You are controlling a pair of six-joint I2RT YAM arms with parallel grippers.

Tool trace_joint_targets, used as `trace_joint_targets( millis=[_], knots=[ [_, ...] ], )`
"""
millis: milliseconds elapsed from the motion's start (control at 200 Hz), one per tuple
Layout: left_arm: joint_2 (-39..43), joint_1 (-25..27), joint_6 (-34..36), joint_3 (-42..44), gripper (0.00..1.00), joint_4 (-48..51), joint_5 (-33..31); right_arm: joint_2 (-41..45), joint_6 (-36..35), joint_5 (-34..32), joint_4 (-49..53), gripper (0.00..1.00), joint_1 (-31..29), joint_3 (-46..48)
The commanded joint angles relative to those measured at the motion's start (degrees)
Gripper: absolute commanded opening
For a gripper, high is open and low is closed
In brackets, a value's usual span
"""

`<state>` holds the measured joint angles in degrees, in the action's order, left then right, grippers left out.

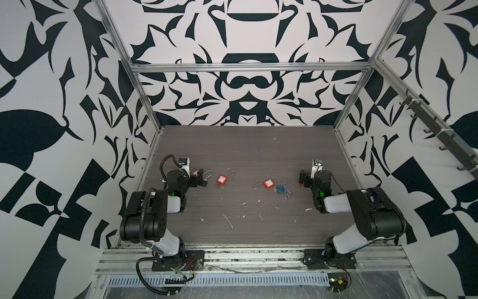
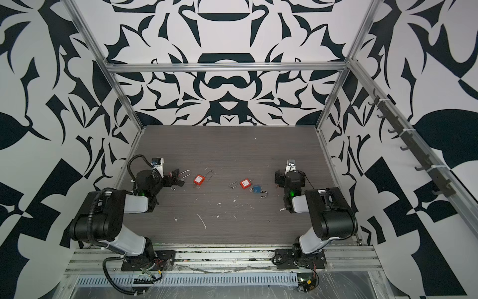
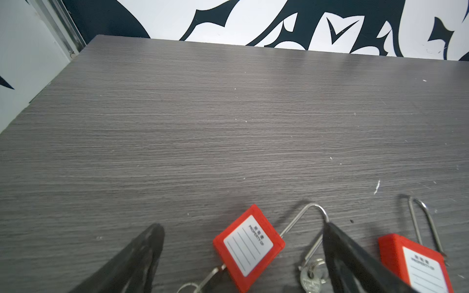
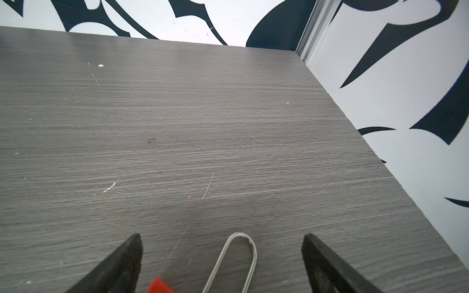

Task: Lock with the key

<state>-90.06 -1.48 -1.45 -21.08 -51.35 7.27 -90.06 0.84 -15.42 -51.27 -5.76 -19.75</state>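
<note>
Several red padlocks with long steel shackles lie on the grey table. One red padlock (image 3: 248,246) rests flat between the fingers of my left gripper (image 3: 242,227), which is open and holds nothing. A key (image 3: 210,275) sticks out of its base, and a loose silver key (image 3: 311,279) lies by its shackle (image 3: 314,210). In a top view this gripper (image 1: 199,178) hides most of that lock. My right gripper (image 4: 222,237) is open over another shackle (image 4: 241,258) and a red corner (image 4: 160,286), touching neither. A blue padlock (image 1: 280,190) has a key (image 1: 274,190) beside it.
Two more red padlocks (image 1: 222,180) (image 1: 269,183) lie between the arms, the first also in the left wrist view (image 3: 416,261). White specks dot the table's front half (image 1: 230,220). Patterned walls and metal frame posts (image 1: 144,103) close the table's sides and back.
</note>
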Motion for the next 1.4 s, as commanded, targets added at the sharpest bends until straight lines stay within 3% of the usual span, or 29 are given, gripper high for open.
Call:
trace_joint_targets(
  millis=[0,985,1100,1305,1395],
  knots=[
    [0.5,0.1,-0.2,-0.6,0.99,-0.8,-0.2,0.7,-0.3,0.4,-2.3,1.00,-0.3,-0.2],
    [0.7,0.1,0.2,-0.2,0.99,-1.0,0.7,1.0,-0.8,0.8,-1.9,1.00,-0.2,-0.1],
    [2.3,0.1,0.2,-0.1,0.99,-0.5,0.0,2.6,-0.5,0.3,-1.9,0.97,-0.3,0.4],
    [8.9,0.1,0.3,0.3,0.99,4.1,1.3,11.0,0.6,-2.8,14.7,0.91,-0.3,-5.3],
    [13.7,0.0,0.1,-1.0,1.00,10.2,0.8,15.6,5.2,-7.2,26.6,0.90,-0.3,-9.7]
  ],
)
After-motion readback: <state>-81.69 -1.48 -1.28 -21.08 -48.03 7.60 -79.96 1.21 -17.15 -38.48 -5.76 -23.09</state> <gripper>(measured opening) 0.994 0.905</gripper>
